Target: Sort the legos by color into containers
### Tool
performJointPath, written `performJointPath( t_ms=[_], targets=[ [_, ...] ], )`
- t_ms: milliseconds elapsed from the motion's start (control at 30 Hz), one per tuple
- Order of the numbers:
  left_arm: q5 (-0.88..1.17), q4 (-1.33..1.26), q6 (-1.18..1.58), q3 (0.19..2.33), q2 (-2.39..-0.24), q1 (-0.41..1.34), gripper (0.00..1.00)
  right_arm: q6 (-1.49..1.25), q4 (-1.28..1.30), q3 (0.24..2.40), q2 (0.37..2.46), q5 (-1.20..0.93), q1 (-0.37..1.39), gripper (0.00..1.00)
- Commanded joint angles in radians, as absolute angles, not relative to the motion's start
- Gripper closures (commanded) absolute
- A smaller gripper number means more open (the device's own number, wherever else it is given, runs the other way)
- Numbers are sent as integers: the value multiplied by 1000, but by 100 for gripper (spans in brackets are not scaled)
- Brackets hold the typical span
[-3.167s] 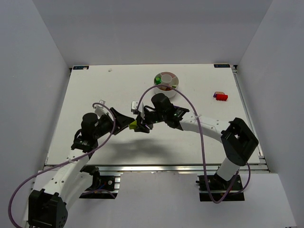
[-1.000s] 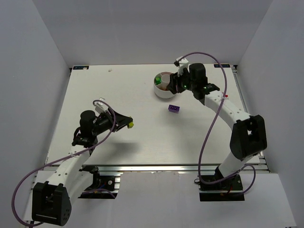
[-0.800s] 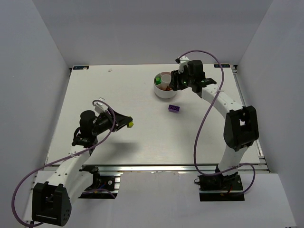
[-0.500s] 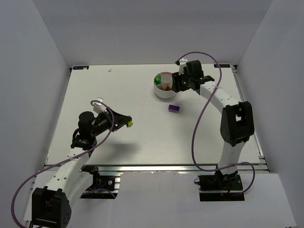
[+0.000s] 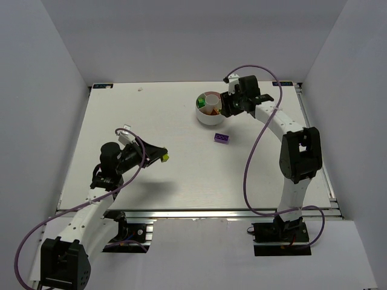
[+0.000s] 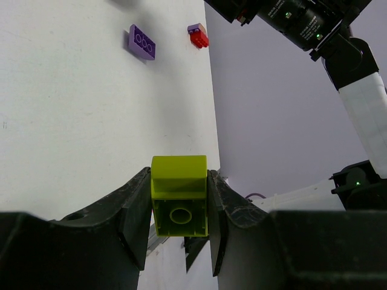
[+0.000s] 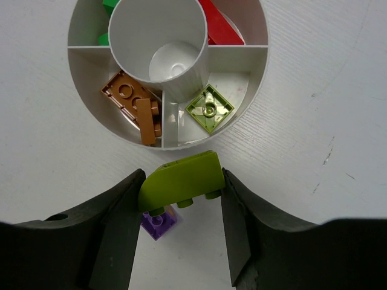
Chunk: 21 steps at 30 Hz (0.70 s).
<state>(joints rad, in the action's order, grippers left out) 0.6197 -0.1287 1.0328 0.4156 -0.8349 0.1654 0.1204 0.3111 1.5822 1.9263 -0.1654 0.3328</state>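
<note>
1. Right gripper [image 7: 181, 181] is clamped on a yellow-green sloped brick [image 7: 181, 175]. Its long axis is set finger to finger, slightly tilted, with studs turned away from the white dish [image 7: 239, 75].
2. That brick is seen just outside the dish rim, by the wedge where a yellow-green piece [image 7: 209, 109] is lodged.
3. Left gripper [image 6: 179, 199] is closed on a yellow-green brick [image 6: 178, 175], hollow underside toward the camera, well apart from the dish.
4. A purple brick [image 5: 221, 138] is laid flat on the table [image 5: 151, 109] near the dish. A red brick [image 6: 198, 37] is seen at the table's right edge.
</note>
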Motion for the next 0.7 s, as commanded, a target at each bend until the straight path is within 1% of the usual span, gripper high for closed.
performJointPath(
  t_ms=[0, 400, 667],
  targets=[
    [607, -146, 1037, 408, -818, 161, 100, 159, 316, 1641, 1936, -192, 325, 100],
    [607, -141, 1039, 399, -804, 160, 100, 227, 331, 1670, 1956, -225, 321, 100],
    [600, -143, 1045, 387, -779, 161, 99, 294, 337, 1704, 1971, -354, 304, 100]
  ],
)
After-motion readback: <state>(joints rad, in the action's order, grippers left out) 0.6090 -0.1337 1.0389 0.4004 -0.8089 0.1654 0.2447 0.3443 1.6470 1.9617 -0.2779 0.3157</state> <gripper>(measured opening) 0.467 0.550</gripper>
